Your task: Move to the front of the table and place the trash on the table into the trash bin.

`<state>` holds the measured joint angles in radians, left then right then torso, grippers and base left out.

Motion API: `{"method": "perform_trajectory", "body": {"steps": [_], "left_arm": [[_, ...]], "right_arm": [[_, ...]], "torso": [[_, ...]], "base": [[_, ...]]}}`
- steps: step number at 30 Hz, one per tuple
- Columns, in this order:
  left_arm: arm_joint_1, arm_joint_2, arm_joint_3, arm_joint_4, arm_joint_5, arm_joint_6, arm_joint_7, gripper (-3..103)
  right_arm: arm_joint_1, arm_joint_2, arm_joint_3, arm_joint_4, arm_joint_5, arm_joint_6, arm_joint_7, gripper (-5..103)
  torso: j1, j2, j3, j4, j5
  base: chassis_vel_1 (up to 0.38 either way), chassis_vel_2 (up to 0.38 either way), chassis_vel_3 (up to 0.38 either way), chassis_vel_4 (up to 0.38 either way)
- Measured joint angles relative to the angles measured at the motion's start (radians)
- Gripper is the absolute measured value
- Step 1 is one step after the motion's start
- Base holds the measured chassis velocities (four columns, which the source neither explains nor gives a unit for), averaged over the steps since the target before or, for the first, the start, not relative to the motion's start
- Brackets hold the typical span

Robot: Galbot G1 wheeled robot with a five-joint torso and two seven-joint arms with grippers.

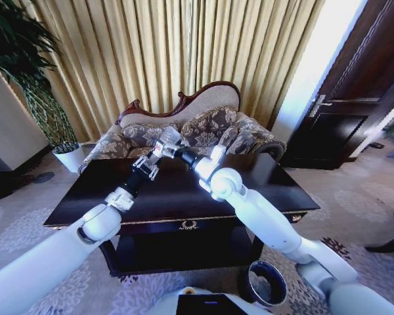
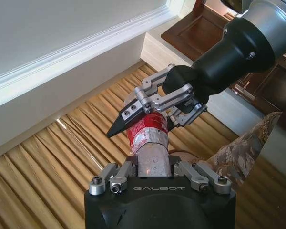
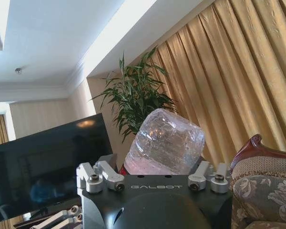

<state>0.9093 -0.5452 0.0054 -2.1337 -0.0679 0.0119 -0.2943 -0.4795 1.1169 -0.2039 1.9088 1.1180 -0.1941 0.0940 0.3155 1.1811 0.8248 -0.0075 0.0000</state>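
A: Where is the bottle?

B: In the head view it is lifted above the far edge of the dark table, toward twelve o'clock from the robot, in front of a patterned sofa. Both arms reach up to it from below.

A: How are the pincers set?

B: The left pincer is clamped on the bottle's neck end. In the left wrist view the red-labelled bottle rises straight out of that pincer's mount. The right pincer is around it there at the clear bottom end, fingers still wide open and closing. In the right wrist view the clear base of the bottle sits between that pincer's fingers.

A: And the trash bin?

B: On the carpet at about five o'clock from the table, beside the right arm's elbow, its round mouth showing.
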Motion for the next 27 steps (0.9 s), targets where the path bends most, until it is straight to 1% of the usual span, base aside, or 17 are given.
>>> {"method": "perform_trajectory", "body": {"steps": [1, 3, 4, 6, 9, 10, 13, 15, 16, 17, 19, 21, 22, 23, 25, 26, 27], "left_arm": [[0.004, -0.001, 0.0, -0.001, 0.001, -0.001, 0.0, 30], [0.007, -0.001, -0.001, -0.001, 0.001, -0.001, 0.0, 30], [0.009, 0.0, -0.001, -0.003, 0.002, 0.0, 0.0, 30], [0.012, 0.001, -0.002, -0.006, 0.002, 0.001, 0.001, 30], [0.013, 0.001, -0.002, -0.011, 0.002, 0.005, 0.008, 30], [0.015, 0.002, -0.003, -0.016, 0.002, 0.008, 0.015, 30], [0.023, 0.002, -0.007, -0.022, 0.001, 0.01, 0.023, 30], [0.048, -0.002, -0.029, -0.029, 0.002, 0.01, 0.046, 30], [0.059, -0.004, -0.039, -0.03, 0.002, 0.009, 0.057, 30], [0.074, -0.006, -0.05, -0.031, 0.005, 0.003, 0.067, 26], [0.083, -0.006, -0.055, -0.033, 0.008, 0.0, 0.071, 26], [0.112, -0.009, -0.068, -0.035, 0.013, -0.017, 0.082, 36], [0.132, -0.009, -0.077, -0.035, 0.013, -0.024, 0.089, 42], [0.132, -0.009, -0.077, -0.035, 0.013, -0.024, 0.089, 42], [0.178, -0.012, -0.118, -0.042, 0.006, -0.042, 0.108, 53], [0.186, -0.012, -0.126, -0.044, 0.003, -0.045, 0.111, 53], [0.201, -0.013, -0.14, -0.049, -0.003, -0.052, 0.113, 58]], "right_arm": [[-0.003, -0.001, 0.0, 0.002, 0.0, 0.0, 0.0, 74], [-0.004, -0.002, 0.0, 0.003, -0.001, -0.001, 0.0, 74], [-0.005, -0.003, 0.0, 0.004, -0.001, -0.001, 0.0, 65], [-0.008, -0.007, 0.004, 0.008, -0.001, -0.002, -0.001, 59], [-0.009, -0.013, 0.009, 0.013, 0.0, -0.002, -0.002, 56], [-0.01, -0.021, 0.01, 0.017, 0.003, -0.002, -0.002, 49], [-0.011, -0.034, 0.012, 0.024, 0.007, -0.002, -0.004, 46], [-0.013, -0.052, 0.015, 0.034, 0.013, -0.003, -0.007, 40], [-0.014, -0.056, 0.016, 0.036, 0.014, -0.004, -0.007, 40], [-0.015, -0.063, 0.018, 0.039, 0.016, -0.004, -0.008, 40], [-0.015, -0.066, 0.02, 0.039, 0.016, -0.004, -0.008, 40], [-0.017, -0.076, 0.034, 0.039, 0.016, -0.003, -0.002, 38], [-0.019, -0.086, 0.041, 0.041, 0.017, 0.001, 0.0, 36], [-0.019, -0.086, 0.041, 0.041, 0.017, 0.001, 0.0, 36], [-0.029, -0.115, 0.056, 0.053, 0.033, 0.003, 0.0, 30], [-0.031, -0.121, 0.06, 0.054, 0.035, 0.003, 0.0, 30], [-0.034, -0.132, 0.071, 0.055, 0.039, 0.003, 0.002, 27]], "torso": [[0.0, 0.0, 0.0, 0.0, 0.0], [0.0, 0.0, 0.0, 0.0002, 0.0], [0.0, 0.0, 0.0, 0.0002, 0.0], [0.0, 0.0, 0.0, 0.0002, 0.0], [0.0, 0.0, 0.0, 0.0002, 0.0], [0.0, 0.0, 0.0, 0.0001, 0.0001], [0.0, 0.0, 0.0, 0.0, 0.0], [0.0, 0.0, 0.0, 0.0, 0.0], [0.0, 0.0, 0.0, 0.0, 0.0], [0.0, 0.0, 0.0, 0.0001, 0.0], [0.0, 0.0, 0.0, 0.0002, 0.0], [0.0, 0.0, 0.0, 0.0001, 0.0], [0.0, 0.0, 0.0, 0.0002, -0.0001], [0.0, 0.0, 0.0, 0.0002, -0.0001], [0.0, 0.0, 0.0, 0.0001, 0.0002], [0.0, 0.0, 0.0, 0.0001, 0.0001], [0.0, 0.0, 0.0, 0.0001, 0.0001]], "base": [[0.0, 0.0, 0.0, 0.0], [0.0, 0.0, 0.0, 0.0], [0.0, 0.0, 0.0, 0.0], [0.0, 0.0, 0.0, 0.0], [0.0, 0.0, 0.0, 0.0], [0.0, 0.0, 0.0, 0.0], [0.0, 0.0, 0.0, 0.0], [0.0, 0.0, 0.0, 0.0], [0.0, 0.0, 0.0, 0.0], [0.0, 0.0, 0.0, 0.0], [0.0, 0.0, 0.0, 0.0], [0.0, 0.0, 0.0, 0.0], [0.0, 0.0, 0.0, 0.0], [0.0, 0.0, 0.0, 0.0], [0.0, 0.0, 0.0, 0.0], [0.0, 0.0, 0.0, 0.0], [0.0, 0.0, 0.0, 0.0]]}}
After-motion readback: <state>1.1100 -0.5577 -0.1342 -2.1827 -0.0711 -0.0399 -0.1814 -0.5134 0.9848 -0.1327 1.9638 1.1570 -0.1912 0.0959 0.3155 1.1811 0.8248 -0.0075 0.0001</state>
